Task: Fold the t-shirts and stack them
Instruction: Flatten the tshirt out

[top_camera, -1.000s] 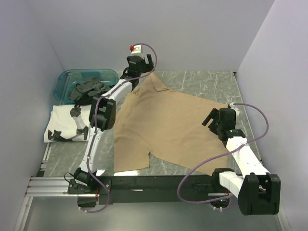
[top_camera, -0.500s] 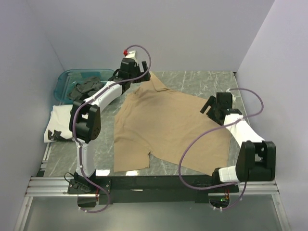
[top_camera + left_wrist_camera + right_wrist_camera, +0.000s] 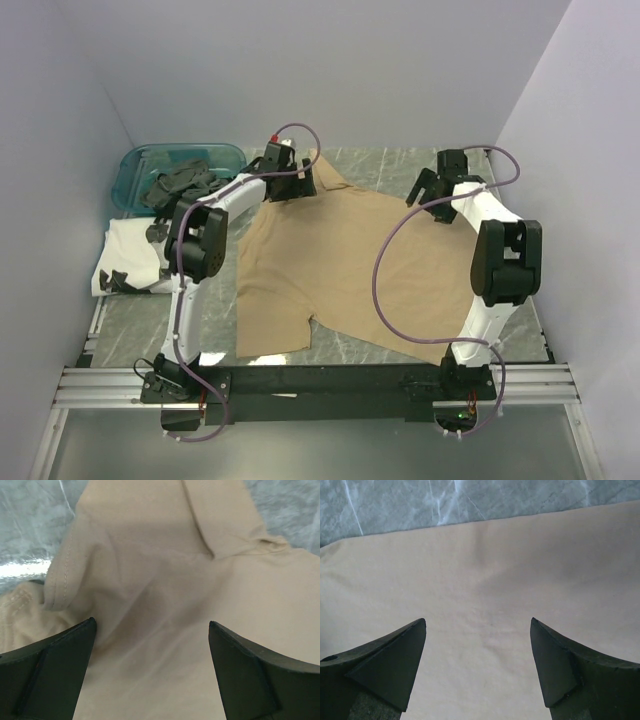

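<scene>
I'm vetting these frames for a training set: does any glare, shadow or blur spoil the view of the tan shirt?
Left wrist view: a bright glare patch on the grey marble table at the left edge, and a soft shadow on the plain tan-beige fabric t-shirt between the dark fingers. Right wrist view: a soft shadow on the shirt at the upper right, nothing hidden. Top view: sharp, evenly lit.

From high above the near edge, we look down and forward over the whole grey marbled desk [image 3: 420,165]. Our wrist cameras peer past the left gripper [image 3: 151,627] and the right gripper [image 3: 478,622], close above the plain tan-beige fabric t-shirt [image 3: 340,260] beneath them, which all three views share.
</scene>
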